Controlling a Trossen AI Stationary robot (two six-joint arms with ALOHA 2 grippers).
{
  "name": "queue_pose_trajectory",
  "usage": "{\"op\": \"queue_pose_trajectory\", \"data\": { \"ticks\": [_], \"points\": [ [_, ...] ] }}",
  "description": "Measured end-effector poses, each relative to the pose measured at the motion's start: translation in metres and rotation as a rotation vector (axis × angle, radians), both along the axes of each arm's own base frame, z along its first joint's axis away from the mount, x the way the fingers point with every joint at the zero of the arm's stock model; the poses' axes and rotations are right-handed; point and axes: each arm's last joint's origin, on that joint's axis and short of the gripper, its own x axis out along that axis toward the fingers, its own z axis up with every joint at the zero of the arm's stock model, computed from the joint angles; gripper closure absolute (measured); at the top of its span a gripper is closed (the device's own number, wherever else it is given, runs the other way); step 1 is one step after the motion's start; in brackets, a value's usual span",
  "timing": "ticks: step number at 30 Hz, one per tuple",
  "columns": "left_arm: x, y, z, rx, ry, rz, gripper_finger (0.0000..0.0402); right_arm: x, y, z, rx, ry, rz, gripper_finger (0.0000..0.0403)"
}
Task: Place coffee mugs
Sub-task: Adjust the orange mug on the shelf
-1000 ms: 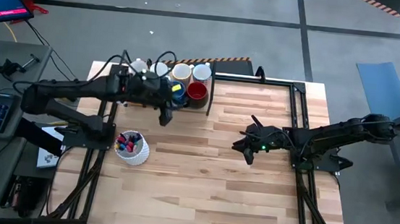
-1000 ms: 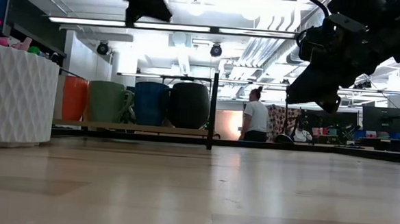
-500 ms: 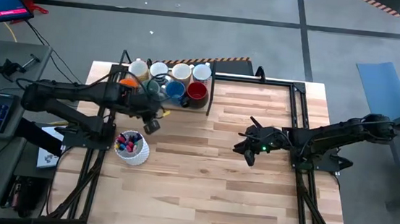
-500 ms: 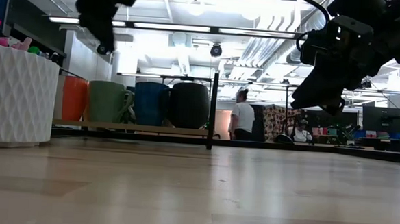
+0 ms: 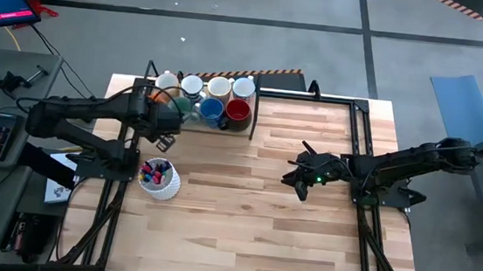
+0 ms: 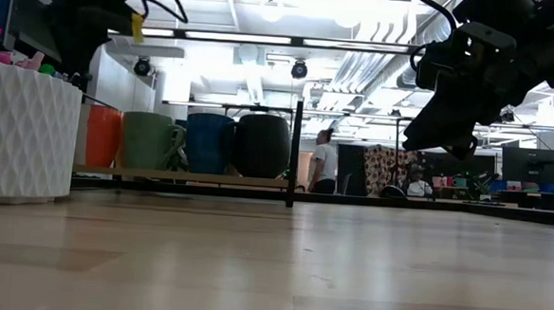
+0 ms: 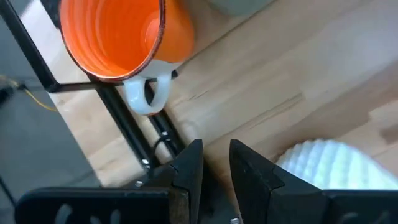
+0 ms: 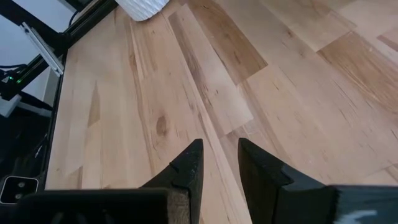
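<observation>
Eight coffee mugs [image 5: 203,98] upright, two rows, table's far edge.

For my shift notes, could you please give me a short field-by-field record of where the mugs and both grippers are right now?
mugs: eight in two rows at the table's back edge; orange mug, green mug, blue mug, dark red mug in front
left gripper: empty, narrow gap, beside the orange mug
right gripper: empty, narrow gap, above bare table
pen holder: front left
</observation>
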Motion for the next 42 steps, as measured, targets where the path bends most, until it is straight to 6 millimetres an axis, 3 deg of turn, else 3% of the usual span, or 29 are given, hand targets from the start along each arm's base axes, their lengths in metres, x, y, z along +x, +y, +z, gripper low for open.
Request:
{"op": "queue_pose_trajectory", "data": {
  "ticks": [8, 12, 20, 33, 42],
  "points": [
    [-0.002, 0.011, -0.002, -0.046, -0.038, 0.17, 0.0332, 0.0, 0.0, 0.0, 0.004, 0.0, 0.006, 0.0322],
    [-0.008, 0.017, -0.015, -0.055, 0.018, 0.21, 0.0332, 0.0, 0.001, 0.0, 0.016, 0.001, 0.023, 0.0322],
    [-0.014, 0.023, -0.029, 0.079, 0.118, 0.188, 0.0332, 0.0, 0.001, 0.0, 0.016, 0.001, 0.024, 0.0322],
    [-0.017, 0.029, -0.031, 0.079, 0.181, 0.096, 0.0332, 0.0, 0.001, 0.0, 0.009, 0.0, 0.028, 0.0322],
    [-0.011, 0.034, -0.033, 0.046, 0.124, 0.036, 0.0332, 0.0, 0.001, 0.0, 0.009, 0.001, 0.028, 0.0322]
  ]
}}
